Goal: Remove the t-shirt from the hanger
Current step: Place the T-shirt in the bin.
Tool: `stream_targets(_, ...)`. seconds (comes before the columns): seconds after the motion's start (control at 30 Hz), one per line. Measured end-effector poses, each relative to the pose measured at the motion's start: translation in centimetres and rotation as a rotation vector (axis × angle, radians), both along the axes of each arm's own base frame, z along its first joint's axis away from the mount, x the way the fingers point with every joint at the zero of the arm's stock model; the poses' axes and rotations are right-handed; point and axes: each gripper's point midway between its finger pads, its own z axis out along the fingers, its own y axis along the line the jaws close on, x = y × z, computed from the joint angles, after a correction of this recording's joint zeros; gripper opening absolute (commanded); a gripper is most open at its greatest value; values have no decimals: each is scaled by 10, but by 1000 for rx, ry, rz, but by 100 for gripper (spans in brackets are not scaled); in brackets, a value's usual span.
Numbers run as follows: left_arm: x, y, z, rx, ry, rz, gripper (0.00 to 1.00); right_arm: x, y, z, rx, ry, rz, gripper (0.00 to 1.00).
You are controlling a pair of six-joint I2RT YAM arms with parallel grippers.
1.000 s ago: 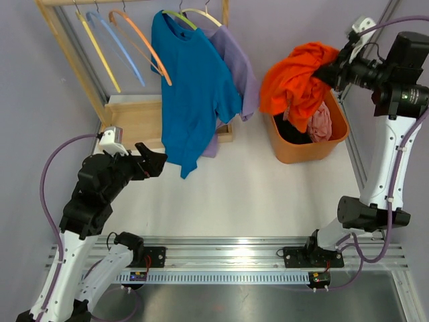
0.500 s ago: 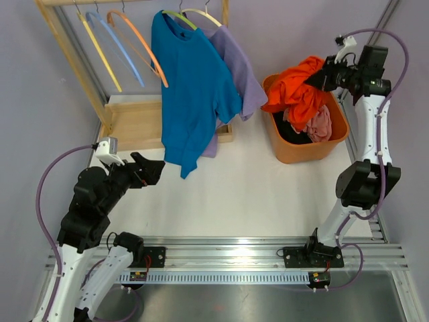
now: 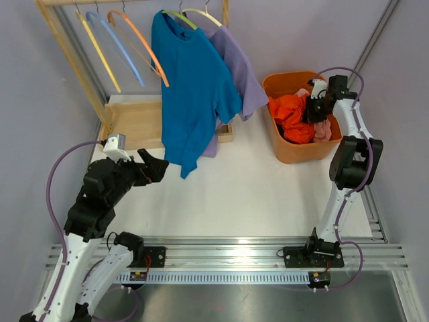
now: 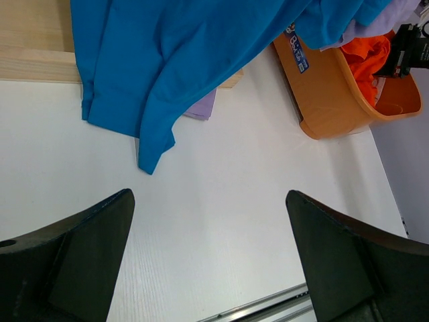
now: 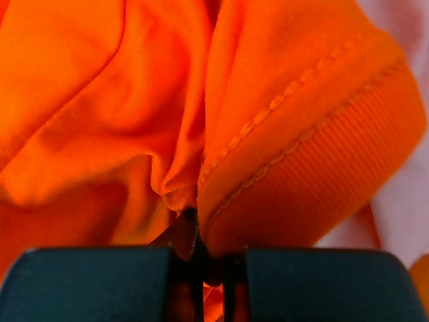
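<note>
While R gripper (image 3: 314,109) pinches orange tee (image 3: 288,115) in bin (image 3: 301,153), L gripper (image 3: 155,166), wide open, is nearer blue tee (image 3: 191,100), hem just ahead.

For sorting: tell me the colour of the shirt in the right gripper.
Orange. The shirt shows best from the right wrist.

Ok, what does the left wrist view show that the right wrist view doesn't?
Only the left wrist: the blue t-shirt hanging over the table, a purple shirt behind it, the orange basket, and the open left hand. Only the right wrist: the ribbed, stitched edge of the orange t-shirt, with pink cloth at the edge. Both: the orange t-shirt and the right hand shut on it.
</note>
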Motion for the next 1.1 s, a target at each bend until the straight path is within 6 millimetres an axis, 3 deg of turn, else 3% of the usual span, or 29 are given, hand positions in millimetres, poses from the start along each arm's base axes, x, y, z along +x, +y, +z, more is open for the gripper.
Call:
stream_targets(0.1,1,-1,-2,2,9,-2,99,2,12,-4,-83,-6,73,12)
stream_targets(0.23,1,-1,-2,1,8,-2,99,6,27,-9,-167,-15,162,29)
stream_targets(0.43,1,-1,-1,0,6,-2,99,5,23,-7,-194,-17,197,55)
stream_targets(0.47,1,-1,-1,0,6,-2,99,4,22,-5,-192,-14,197,63)
stream_targets(0.6,1,-1,-1,0,5,-2,99,-3,10,16,-171,-4,195,78)
stream_targets(0.73,1,-2,0,-3,1,-5,99,-4,3,58,-160,-48,195,83)
stream_targets(0.83,3,-2,1,-5,-2,-6,99,-4,14,104,-123,-140,245,85)
stream_targets(0.97,7,-3,1,-5,-2,-6,99,-26,60,175,-24,-315,435,85)
stream_targets(1.07,8,-4,1,-5,-3,-6,99,-62,116,216,15,-414,613,84)
stream_targets(1.1,9,-4,1,-5,-3,-7,99,-77,143,230,30,-449,685,84)
